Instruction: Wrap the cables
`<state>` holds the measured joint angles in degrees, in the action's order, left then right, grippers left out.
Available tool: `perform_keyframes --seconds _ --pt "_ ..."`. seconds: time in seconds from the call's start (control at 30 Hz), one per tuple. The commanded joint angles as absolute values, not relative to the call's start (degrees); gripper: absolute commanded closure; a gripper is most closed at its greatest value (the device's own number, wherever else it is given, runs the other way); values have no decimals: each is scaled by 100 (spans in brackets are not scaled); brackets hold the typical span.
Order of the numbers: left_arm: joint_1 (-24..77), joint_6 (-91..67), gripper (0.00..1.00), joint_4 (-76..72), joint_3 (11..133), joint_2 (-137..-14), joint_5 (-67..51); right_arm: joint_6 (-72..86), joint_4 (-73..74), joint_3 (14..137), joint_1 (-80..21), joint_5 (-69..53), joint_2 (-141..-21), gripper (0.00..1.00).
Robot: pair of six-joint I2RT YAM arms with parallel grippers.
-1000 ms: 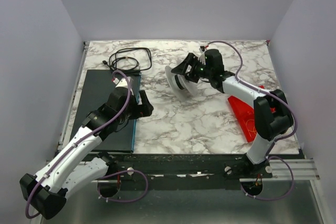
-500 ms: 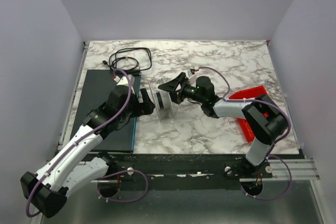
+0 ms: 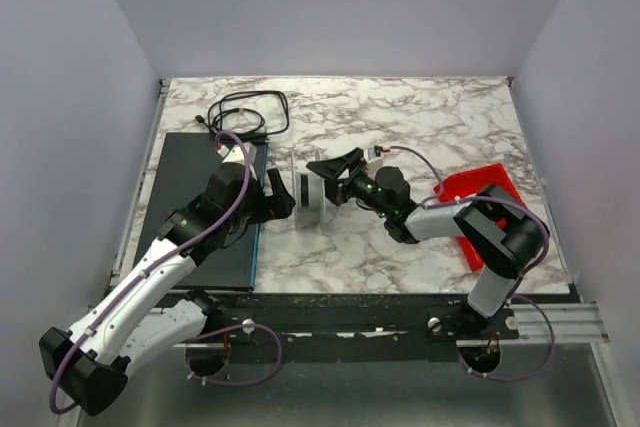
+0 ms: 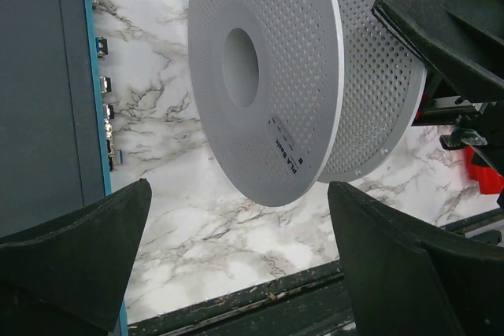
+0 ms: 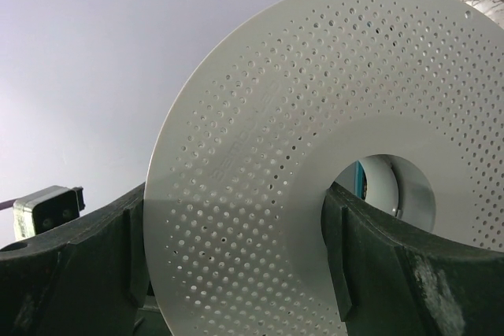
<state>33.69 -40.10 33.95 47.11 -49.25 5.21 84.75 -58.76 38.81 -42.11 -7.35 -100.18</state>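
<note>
My right gripper [image 3: 335, 175] is shut on a white perforated spool [image 3: 308, 202] and holds it upright above the marble table, left of centre. In the right wrist view the spool's flange [image 5: 276, 155] fills the frame, and the gripper [image 5: 236, 273] has one finger outside the rim and the other at the hub hole. My left gripper [image 3: 280, 197] is open and empty just left of the spool. In the left wrist view the spool [image 4: 260, 76] hangs beyond the gripper [image 4: 244, 234], apart from its spread fingers. I see no thin yellow-tan cable in any view.
A black looped cord [image 3: 245, 112] lies at the back left. A dark flat slab with a blue edge [image 3: 195, 207] lies under the left arm, and its ports [image 4: 102, 84] face the spool. A red tray [image 3: 478, 209] sits at the right, partly behind the right arm.
My right arm has carried the spool from the back centre leftward and nearer, up to the left gripper. The left arm has hardly moved.
</note>
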Motion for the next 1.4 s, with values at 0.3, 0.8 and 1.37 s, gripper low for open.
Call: perform_keyframes --seconds 0.3,0.8,1.37 --pt "3316 -3968 1 3270 4538 -4981 424 7919 -4865 4192 -4594 175 -9721 12" --pt "3322 -4043 2 3215 4536 -5229 538 7502 -4267 4160 -4614 213 -9261 0" --pt "3316 -3999 1 3173 4667 -5260 330 6599 -2820 4032 -4614 692 -8295 0"
